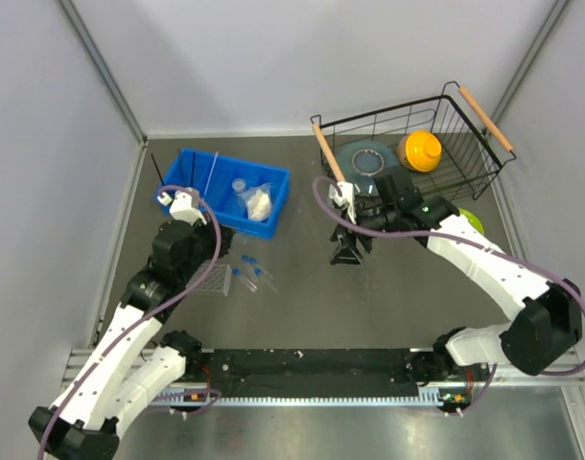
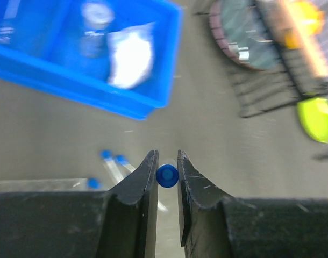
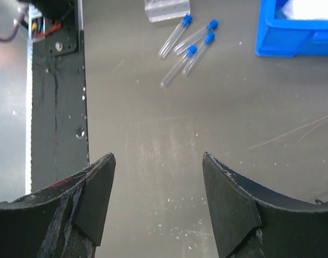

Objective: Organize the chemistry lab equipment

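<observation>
near edge first: the clear tube rack (image 1: 213, 278) sits on the left of the tabletop (image 1: 302, 297). four loose blue-capped tubes (image 3: 186, 43) lie flat in a tight cluster just beside it.

a bit farther, mid-tabletop, your right end effector (image 3: 158, 161) is above a bare spot, fingers spread wide with nothing between them.

your left end effector (image 2: 166, 161) is closed on one held tube (image 2: 167, 176). you see it end-on, with the blue cap pinched between both fingers, between the rack and the blue bin (image 1: 192, 168).

the green dish (image 1: 472, 222) sits on the right, partly behind your right arm and outside the basket.

the bin is far left and holds the thin glass rod (image 1: 212, 171), the small clear cup (image 1: 240, 187) and the white packet (image 1: 259, 202).

far right is the black wire basket (image 1: 465, 163), with the grey dish (image 1: 364, 158) and the orange dish (image 1: 422, 150) inside.
</observation>
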